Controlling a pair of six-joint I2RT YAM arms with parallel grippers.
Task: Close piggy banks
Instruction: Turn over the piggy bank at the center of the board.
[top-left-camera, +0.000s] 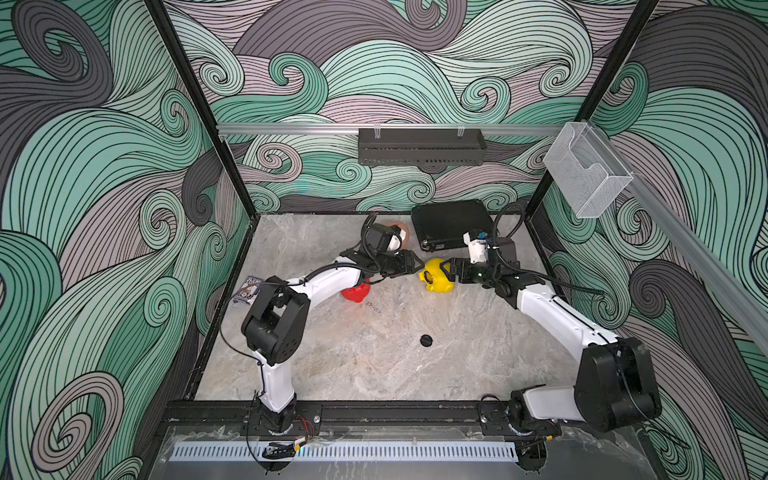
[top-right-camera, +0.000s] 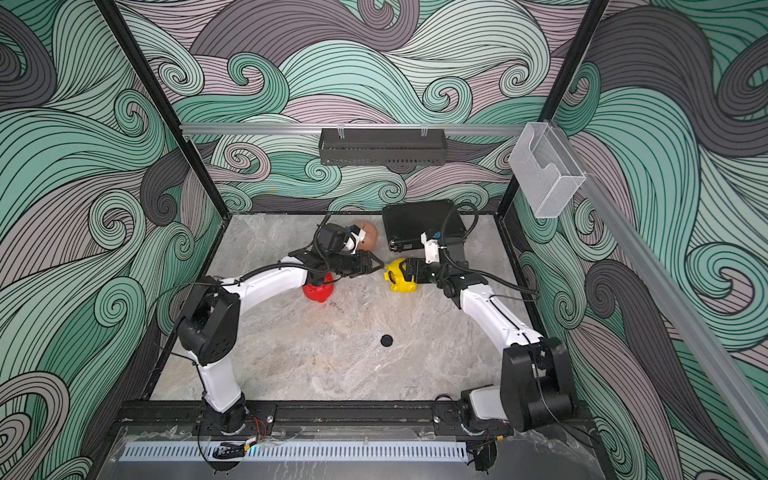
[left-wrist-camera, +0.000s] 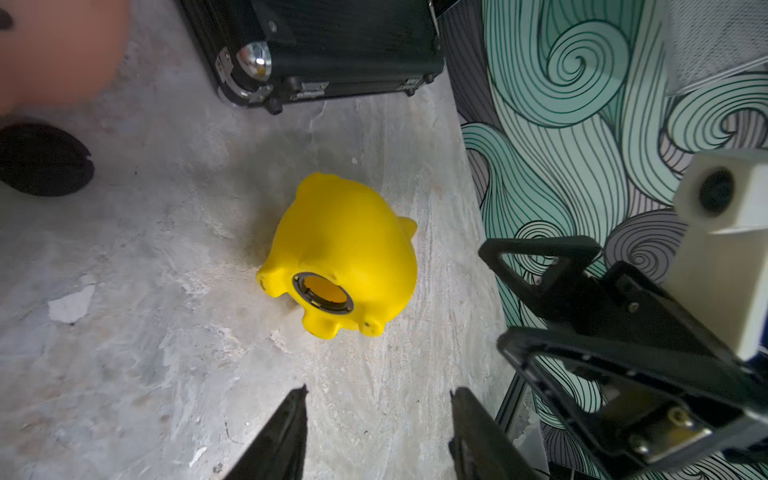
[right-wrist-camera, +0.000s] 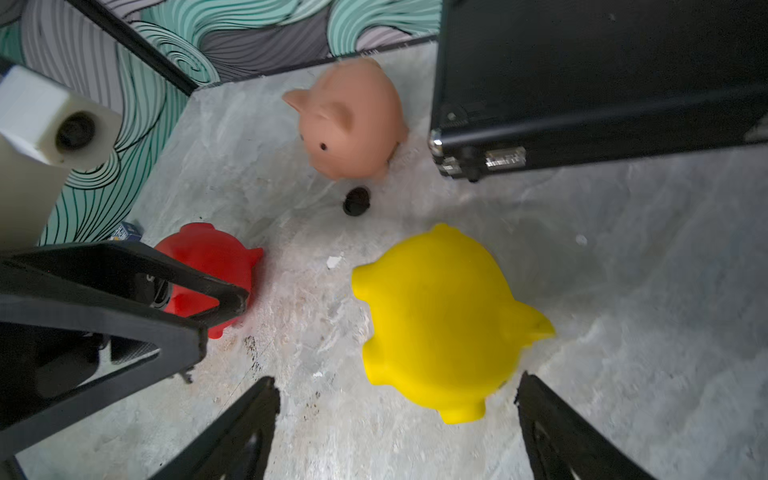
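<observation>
A black plug (top-left-camera: 426, 340) is being left alone on the marble table (top-left-camera: 353, 365), nearest the arm bases and well apart from both grippers. Farther back, the red pig (top-left-camera: 356, 293) is being partly hidden under the left arm in both top views; in the right wrist view it (right-wrist-camera: 208, 266) is seen lying beside the left gripper's fingers. The yellow pig (top-left-camera: 435, 281) is being shown on its side near the table's middle, with nothing gripping it. In the left wrist view its (left-wrist-camera: 345, 249) round belly hole is being seen open, with no plug in it.

The left gripper (top-left-camera: 409, 265) is being held just left of the yellow pig, its jaws parted with nothing between them (left-wrist-camera: 378, 432). The right gripper (top-left-camera: 446, 272) is being held just beside the yellow pig on its other side, its jaws spread wide and empty (right-wrist-camera: 397, 419); whether a finger is touching the pig cannot be told.

Beyond these, a second plug (right-wrist-camera: 356, 201) is being shown just in front of the pink pig (right-wrist-camera: 353, 120), which is standing upright. At the back wall, the black case (top-left-camera: 453, 222) is being seen lying flat, near the pink pig (top-right-camera: 368, 235).
</observation>
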